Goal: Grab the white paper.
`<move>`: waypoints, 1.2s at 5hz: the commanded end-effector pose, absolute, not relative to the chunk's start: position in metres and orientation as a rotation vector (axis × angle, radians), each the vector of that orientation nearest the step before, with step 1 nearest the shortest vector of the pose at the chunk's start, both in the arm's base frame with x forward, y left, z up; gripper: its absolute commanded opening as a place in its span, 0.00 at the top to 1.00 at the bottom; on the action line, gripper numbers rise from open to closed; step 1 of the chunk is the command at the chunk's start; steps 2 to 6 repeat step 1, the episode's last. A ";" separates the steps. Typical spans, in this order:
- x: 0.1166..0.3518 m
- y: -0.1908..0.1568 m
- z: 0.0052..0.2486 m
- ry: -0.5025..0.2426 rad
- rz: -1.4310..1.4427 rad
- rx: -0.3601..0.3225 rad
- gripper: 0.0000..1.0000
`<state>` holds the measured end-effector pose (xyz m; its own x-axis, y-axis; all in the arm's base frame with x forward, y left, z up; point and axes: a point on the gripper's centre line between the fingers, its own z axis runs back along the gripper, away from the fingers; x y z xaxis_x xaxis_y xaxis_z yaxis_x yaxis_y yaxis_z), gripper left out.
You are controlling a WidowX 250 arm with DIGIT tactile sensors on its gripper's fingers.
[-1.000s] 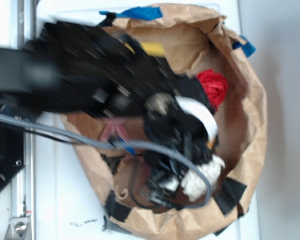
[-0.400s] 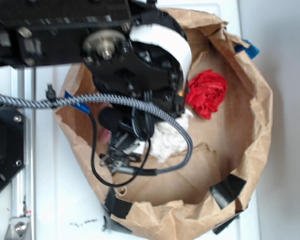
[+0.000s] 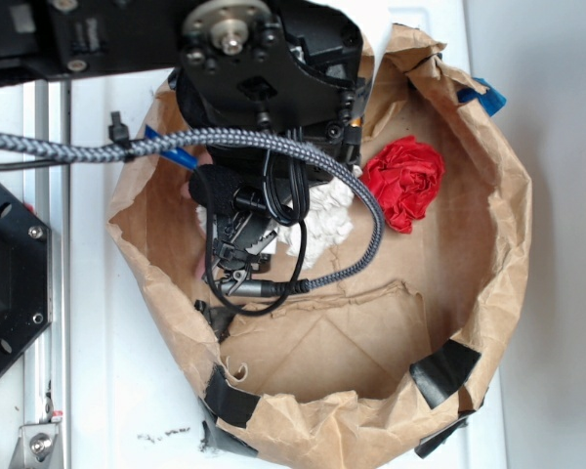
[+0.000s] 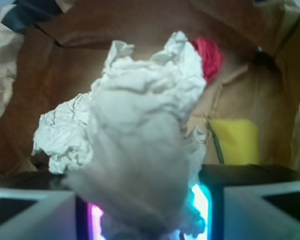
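Note:
In the wrist view the white paper (image 4: 140, 130), a wrinkly off-white wad, fills the middle and sits wedged between the two grey fingers (image 4: 30, 212). My gripper (image 4: 147, 212) is shut on it, and light glows on either side of the wad. From the exterior view the black arm (image 3: 264, 78) reaches down into the brown bag from the top. The white paper (image 3: 324, 220) sticks out to the right below the arm. The fingertips themselves are hidden under the arm and its cables.
A red wrinkly wad (image 3: 405, 181) lies just right of the paper, inside the brown paper bag (image 3: 508, 225). A yellow object (image 4: 233, 141) lies on the bag floor. Black tape (image 3: 447, 369) patches the bag's front rim. A braided cable (image 3: 78, 151) runs left.
The arm has swung from the bag's lower right up to its back left, and the white paper has travelled with it, held in the gripper. The red wad has stayed put.

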<state>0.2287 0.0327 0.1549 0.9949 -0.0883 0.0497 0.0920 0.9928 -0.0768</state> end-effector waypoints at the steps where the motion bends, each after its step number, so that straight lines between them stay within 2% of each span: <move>1: 0.233 0.016 0.162 -0.081 -0.102 -0.038 1.00; 6: 0.233 0.016 0.162 -0.081 -0.102 -0.038 1.00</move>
